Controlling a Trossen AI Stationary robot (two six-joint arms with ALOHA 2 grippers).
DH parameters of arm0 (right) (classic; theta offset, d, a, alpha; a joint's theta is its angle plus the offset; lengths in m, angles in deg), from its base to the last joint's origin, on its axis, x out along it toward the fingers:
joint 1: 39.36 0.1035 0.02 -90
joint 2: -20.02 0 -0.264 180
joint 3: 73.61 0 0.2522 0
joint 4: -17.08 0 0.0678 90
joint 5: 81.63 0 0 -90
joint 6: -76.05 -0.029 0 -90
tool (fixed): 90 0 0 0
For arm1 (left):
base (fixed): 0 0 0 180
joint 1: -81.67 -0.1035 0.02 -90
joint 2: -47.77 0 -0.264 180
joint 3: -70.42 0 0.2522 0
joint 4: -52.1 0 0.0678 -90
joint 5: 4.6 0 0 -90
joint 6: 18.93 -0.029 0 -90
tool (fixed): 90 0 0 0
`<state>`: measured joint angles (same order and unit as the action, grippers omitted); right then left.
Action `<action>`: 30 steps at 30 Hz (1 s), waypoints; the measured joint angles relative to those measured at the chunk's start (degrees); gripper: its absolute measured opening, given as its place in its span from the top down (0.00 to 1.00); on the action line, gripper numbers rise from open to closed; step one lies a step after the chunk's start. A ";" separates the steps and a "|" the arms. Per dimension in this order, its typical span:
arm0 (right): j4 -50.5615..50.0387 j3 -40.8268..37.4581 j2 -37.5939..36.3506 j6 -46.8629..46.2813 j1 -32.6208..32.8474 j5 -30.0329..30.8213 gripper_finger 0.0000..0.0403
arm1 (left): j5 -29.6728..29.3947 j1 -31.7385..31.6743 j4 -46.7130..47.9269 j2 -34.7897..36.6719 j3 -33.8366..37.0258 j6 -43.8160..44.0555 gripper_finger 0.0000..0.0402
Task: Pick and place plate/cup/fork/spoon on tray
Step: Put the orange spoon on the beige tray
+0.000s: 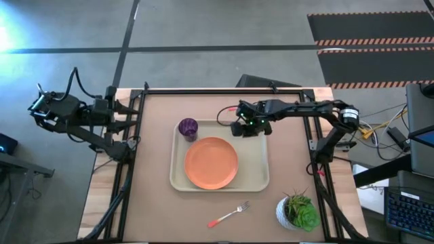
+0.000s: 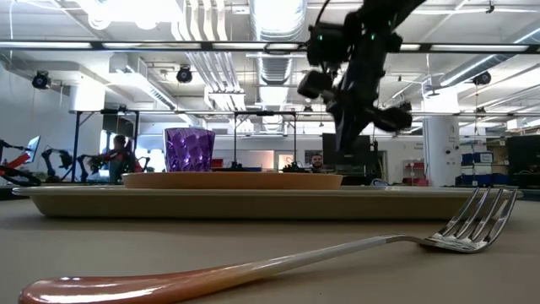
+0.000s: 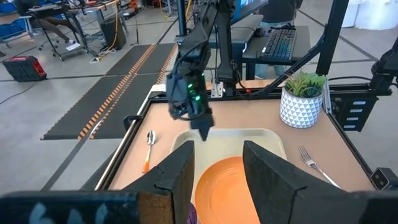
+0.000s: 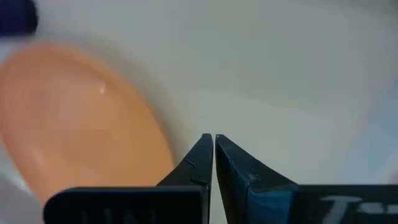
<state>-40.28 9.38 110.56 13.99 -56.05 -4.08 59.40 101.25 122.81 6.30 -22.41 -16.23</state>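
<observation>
The orange plate (image 1: 211, 163) lies on the cream tray (image 1: 258, 177), and the purple cup (image 1: 188, 127) stands upright in the tray's far left corner. The fork (image 1: 229, 215) lies flat on the table in front of the tray, nearest the low camera (image 2: 253, 263). The spoon (image 3: 149, 144) lies on the table beyond the tray's far edge; the high view shows only its handle. My right gripper (image 1: 244, 129) hangs shut and empty above the tray's far right part (image 4: 213, 140). My left gripper (image 3: 217, 168) is open and empty, parked off the table's left edge (image 1: 125, 115).
A white pot with a green plant (image 1: 297, 211) stands at the table's near right corner. A dark frame (image 1: 224, 89) runs along the table's far edge and sides. People sit in the room behind (image 2: 118, 156).
</observation>
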 joint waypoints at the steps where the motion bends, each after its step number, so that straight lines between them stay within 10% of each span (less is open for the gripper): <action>1: -2.11 0.89 -0.18 1.00 0.70 0.64 0.98 | 0.00 0.00 -0.02 0.00 0.00 0.00 0.70; 13: 5.96 2.60 -0.07 2.22 -2.76 18.46 0.98 | 0.00 0.01 -0.02 -0.13 0.00 -0.04 0.70; 30: 8.87 13.67 17.20 8.51 -13.20 11.17 0.98 | 0.01 0.01 -0.03 0.00 0.00 -0.07 0.70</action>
<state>-31.41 23.05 127.76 22.49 -69.25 7.09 59.41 101.26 122.78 6.30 -22.41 -16.30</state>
